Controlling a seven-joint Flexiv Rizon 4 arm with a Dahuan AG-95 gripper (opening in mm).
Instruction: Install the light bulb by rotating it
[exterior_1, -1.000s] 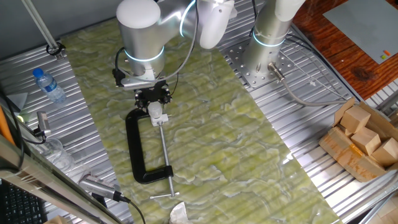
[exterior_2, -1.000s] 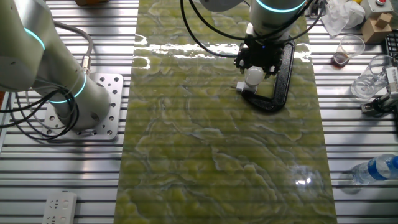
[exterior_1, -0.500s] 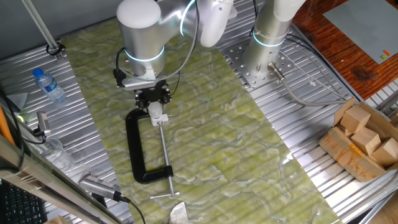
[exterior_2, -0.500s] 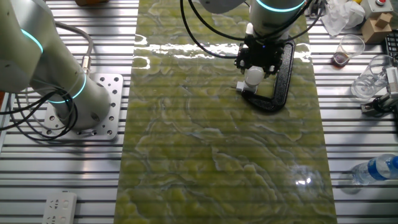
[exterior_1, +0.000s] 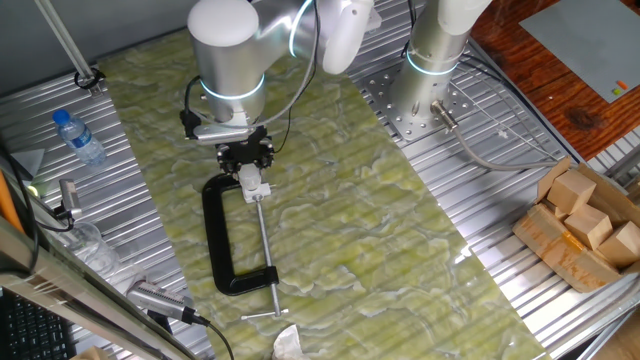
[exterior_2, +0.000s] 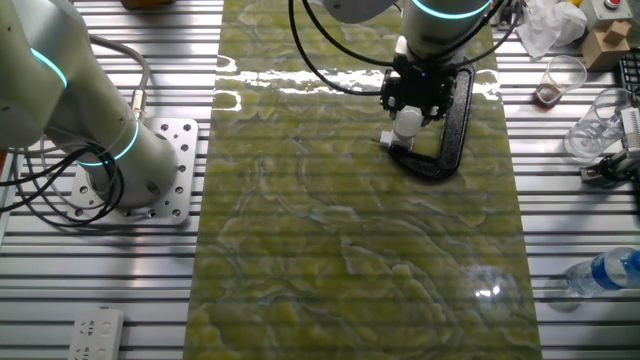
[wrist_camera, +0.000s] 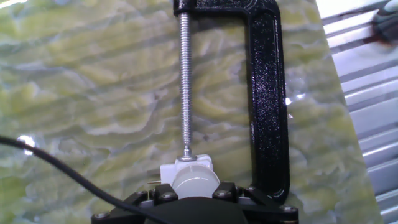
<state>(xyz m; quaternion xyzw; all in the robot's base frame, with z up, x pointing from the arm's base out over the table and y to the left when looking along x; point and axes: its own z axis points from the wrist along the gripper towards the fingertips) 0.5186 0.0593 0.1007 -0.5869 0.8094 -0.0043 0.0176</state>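
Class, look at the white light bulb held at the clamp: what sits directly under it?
Under the light bulb sits a white socket fitting, pinched in the black C-clamp by its screw. The tool covers the bulb's top, and the bulb's base inside the fitting cannot be seen.

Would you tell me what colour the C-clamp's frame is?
Black, a slightly speckled finish. The C-clamp shows best in the hand view.
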